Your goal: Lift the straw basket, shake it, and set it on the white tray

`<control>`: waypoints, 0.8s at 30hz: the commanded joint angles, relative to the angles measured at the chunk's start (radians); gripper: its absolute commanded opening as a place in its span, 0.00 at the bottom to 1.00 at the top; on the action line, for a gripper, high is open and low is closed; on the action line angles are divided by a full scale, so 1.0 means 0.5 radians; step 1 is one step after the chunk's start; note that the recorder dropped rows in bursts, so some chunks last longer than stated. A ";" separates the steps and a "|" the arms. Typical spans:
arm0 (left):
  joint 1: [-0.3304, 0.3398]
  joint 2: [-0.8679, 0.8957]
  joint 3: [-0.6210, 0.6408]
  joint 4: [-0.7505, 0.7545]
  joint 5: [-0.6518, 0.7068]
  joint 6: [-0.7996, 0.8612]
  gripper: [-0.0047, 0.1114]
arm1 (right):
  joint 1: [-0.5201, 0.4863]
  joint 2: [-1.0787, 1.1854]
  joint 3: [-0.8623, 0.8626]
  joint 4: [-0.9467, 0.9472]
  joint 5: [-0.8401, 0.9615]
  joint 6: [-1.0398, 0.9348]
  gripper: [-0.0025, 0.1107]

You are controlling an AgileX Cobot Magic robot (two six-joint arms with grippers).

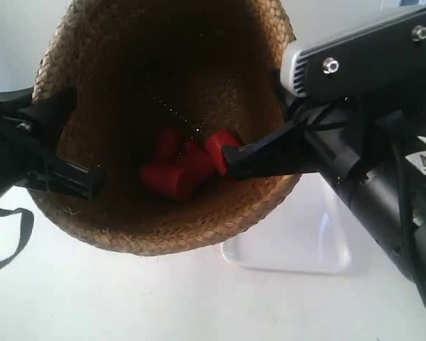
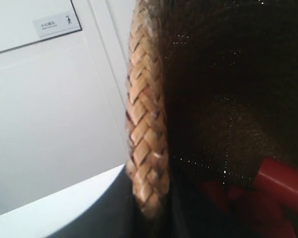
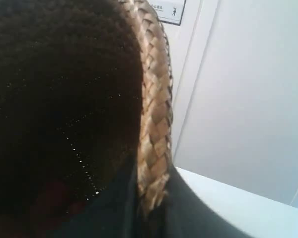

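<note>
The straw basket (image 1: 163,234) hangs in the air close to the exterior camera, its dark mouth tipped toward the lens. Several red pieces (image 1: 181,167) lie inside it. The gripper of the arm at the exterior view's left (image 1: 85,181) clamps one side of the rim, and the gripper of the arm at the exterior view's right (image 1: 241,160) clamps the opposite side. My left gripper (image 2: 151,208) is shut on the braided rim (image 2: 145,124). My right gripper (image 3: 151,198) is shut on the rim (image 3: 156,114) too. The white tray (image 1: 298,241) lies on the table below the basket, partly hidden by it.
The white tabletop (image 1: 92,298) spreads under the basket. A black strap (image 1: 7,241) hangs from the arm at the exterior view's left. A pale wall with a small sign (image 2: 54,22) stands behind.
</note>
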 commanded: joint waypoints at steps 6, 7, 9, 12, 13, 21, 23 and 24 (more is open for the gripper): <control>0.753 0.202 -0.515 -0.115 1.151 0.065 0.04 | -0.576 -0.023 -0.077 0.080 0.508 -0.352 0.02; 0.801 0.231 -0.554 -0.130 1.238 0.065 0.04 | -0.636 -0.023 -0.094 0.090 0.598 -0.386 0.02; 0.899 0.300 -0.642 -0.144 1.417 0.065 0.04 | -0.734 -0.023 -0.123 0.127 0.718 -0.480 0.02; 0.979 0.401 -0.733 -0.144 1.617 0.069 0.04 | -0.857 -0.019 -0.160 0.119 0.840 -0.642 0.02; 0.993 0.445 -0.761 -0.144 1.663 0.069 0.04 | -0.904 -0.019 -0.172 0.128 0.839 -0.677 0.02; 0.993 0.665 -1.000 -0.241 1.903 0.069 0.04 | -1.096 -0.019 -0.269 0.248 0.952 -0.746 0.02; 0.993 0.709 -1.072 -0.291 2.025 0.069 0.04 | -1.132 -0.019 -0.305 0.425 1.092 -0.950 0.02; 0.993 0.732 -1.107 -0.304 2.087 0.069 0.04 | -1.143 -0.019 -0.324 0.537 1.153 -1.095 0.02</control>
